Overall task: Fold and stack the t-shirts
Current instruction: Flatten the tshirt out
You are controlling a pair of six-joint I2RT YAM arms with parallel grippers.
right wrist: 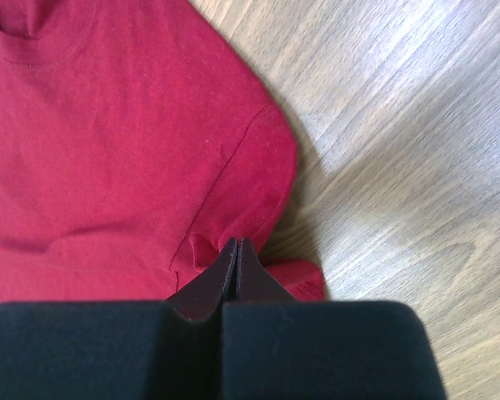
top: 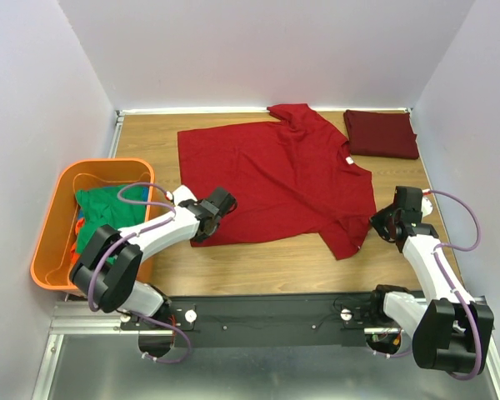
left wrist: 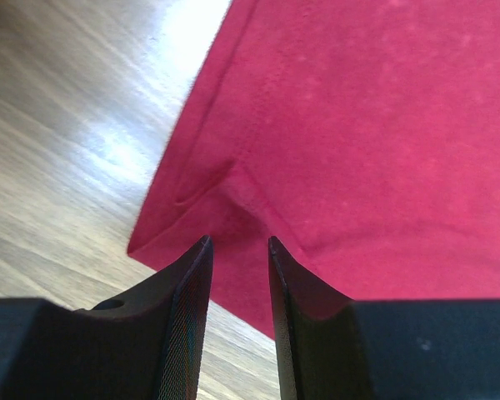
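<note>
Left claw (top: 225, 202): I read it as open only a crack, the two fingers (left wrist: 183, 300) nearly parallel with a narrow gap between them and nothing held. It sits over the lower left corner of the red t-shirt (top: 275, 175), and the stitched hem runs diagonally just ahead of the tips. I cannot tell whether the tips touch the cloth.

Right claw (top: 377, 223): fully closed, with no gap between the fingers (right wrist: 208, 283). The tips meet on a small puckered fold at the edge of the sleeve, so I take it to be pinching the red cloth there.

The red t-shirt lies spread flat across the middle of the surface (top: 258, 267), its collar toward the right of the frame. The left claw is at its lower left corner and the right claw at its lower right sleeve.

A maroon t-shirt (top: 382, 133), folded into a rectangle, lies in the upper right of the frame, just beside the red one. Green t-shirts (top: 108, 212) are heaped in an orange tub (top: 50, 221) at the left edge.

Only the overhead view shows the tub, the folded maroon piece and both arms together. Only the left wrist view shows the slit between the fingers. Only the right wrist view shows the pucker at the closed tips and the curved sleeve seam above it.
</note>
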